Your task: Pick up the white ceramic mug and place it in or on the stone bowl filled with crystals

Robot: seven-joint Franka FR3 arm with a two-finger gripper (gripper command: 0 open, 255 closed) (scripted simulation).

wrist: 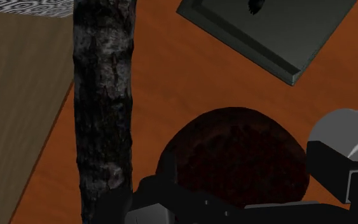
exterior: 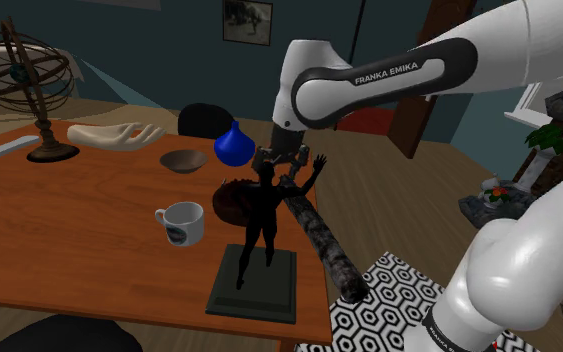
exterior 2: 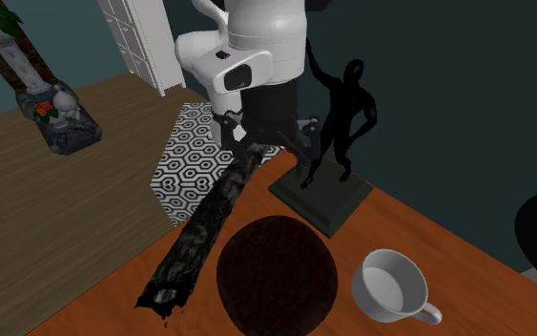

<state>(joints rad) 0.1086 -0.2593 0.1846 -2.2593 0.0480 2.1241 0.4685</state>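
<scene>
Shoulder view: white mug (exterior: 181,222) stands upright beside dark, probably stone, bowl (exterior: 231,200).

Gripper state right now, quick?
Gripper: open. It is not holding the white mug, which stands on the table.

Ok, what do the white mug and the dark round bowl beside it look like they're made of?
The mug looks like glazed ceramic: white with a dark emblem, smooth, evenly shaded. The bowl is dark reddish-brown, matte and mottled, perhaps rough stone or something grainy filling it; the look leaves that open.
</scene>
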